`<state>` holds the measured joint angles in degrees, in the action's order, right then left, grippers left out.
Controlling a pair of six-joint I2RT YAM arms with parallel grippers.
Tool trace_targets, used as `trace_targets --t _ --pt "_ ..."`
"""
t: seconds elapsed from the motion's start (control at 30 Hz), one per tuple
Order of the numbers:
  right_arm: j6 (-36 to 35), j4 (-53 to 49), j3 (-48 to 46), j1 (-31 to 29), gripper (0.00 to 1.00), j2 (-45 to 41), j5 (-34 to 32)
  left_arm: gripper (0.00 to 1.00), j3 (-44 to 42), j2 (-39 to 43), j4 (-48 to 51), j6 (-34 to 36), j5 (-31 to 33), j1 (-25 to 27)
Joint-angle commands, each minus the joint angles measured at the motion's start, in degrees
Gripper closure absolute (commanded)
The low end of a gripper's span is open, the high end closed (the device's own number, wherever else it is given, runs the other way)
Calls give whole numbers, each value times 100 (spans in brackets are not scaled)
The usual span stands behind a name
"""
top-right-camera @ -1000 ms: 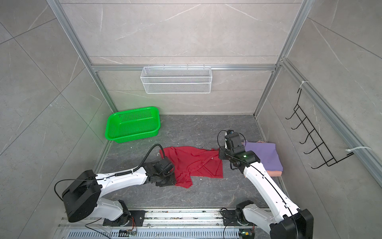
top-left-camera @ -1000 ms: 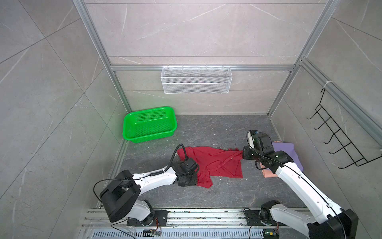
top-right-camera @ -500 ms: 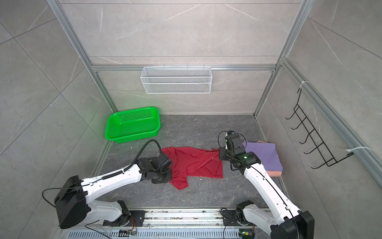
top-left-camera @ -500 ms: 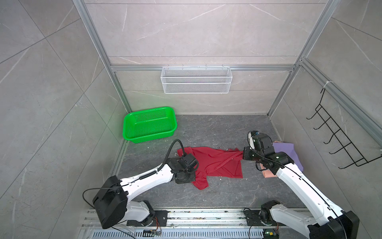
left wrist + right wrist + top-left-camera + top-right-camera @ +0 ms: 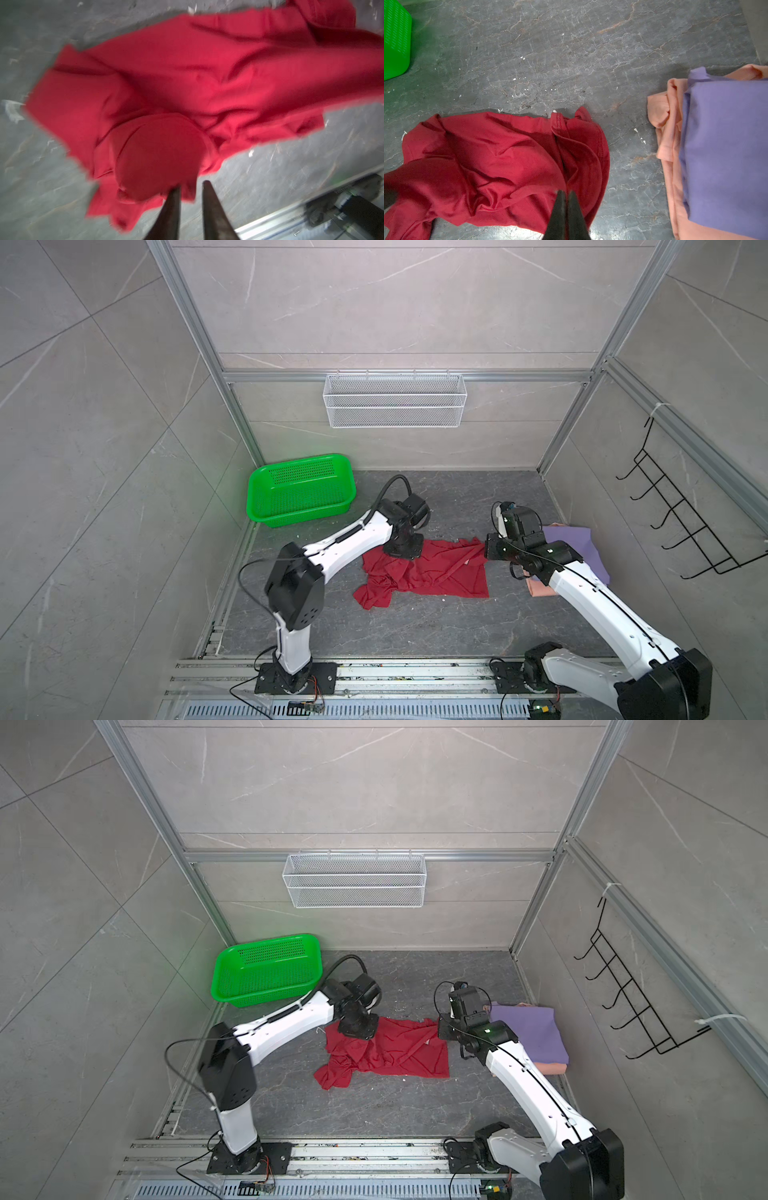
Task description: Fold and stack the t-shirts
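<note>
The dark red t-shirt [image 5: 432, 574], a thin knit with a slight sheen, lies rumpled in soft ridges in the middle of the grey veined stone-look floor [image 5: 571, 52]. Near it on the right, the folded lavender t-shirt [image 5: 726, 145] is stacked flat on the salmon-pink t-shirt [image 5: 668, 135]. The right gripper [image 5: 566, 192] pinches the red shirt's right corner, tapered fingers pressed together and creases running to the tips. The blurred left gripper [image 5: 190, 185] stands slightly parted over the red shirt's back left part, holding nothing, and a green perforated plastic basket [image 5: 291, 517] sits well apart at the back left.
</note>
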<state>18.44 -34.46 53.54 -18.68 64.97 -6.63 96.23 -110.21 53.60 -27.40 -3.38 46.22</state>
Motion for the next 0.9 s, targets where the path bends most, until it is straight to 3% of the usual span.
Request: trace_targets --t 0.0,0.2,0.47,0.87 --pt "59 105 -68 17 100 -36 -47 50 447 247 -212 497 -372 -86" --pt "73 132 -136 18 100 29 -127 48 -1265 1272 -1132 -87 -758 -769" --pt "116 298 -41 21 100 334 8 48 -2991 2172 -1887 -613 -752 -801" --pt "151 137 -5 22 100 243 -52 49 -3006 1345 -2899 -579 -1081 -926"
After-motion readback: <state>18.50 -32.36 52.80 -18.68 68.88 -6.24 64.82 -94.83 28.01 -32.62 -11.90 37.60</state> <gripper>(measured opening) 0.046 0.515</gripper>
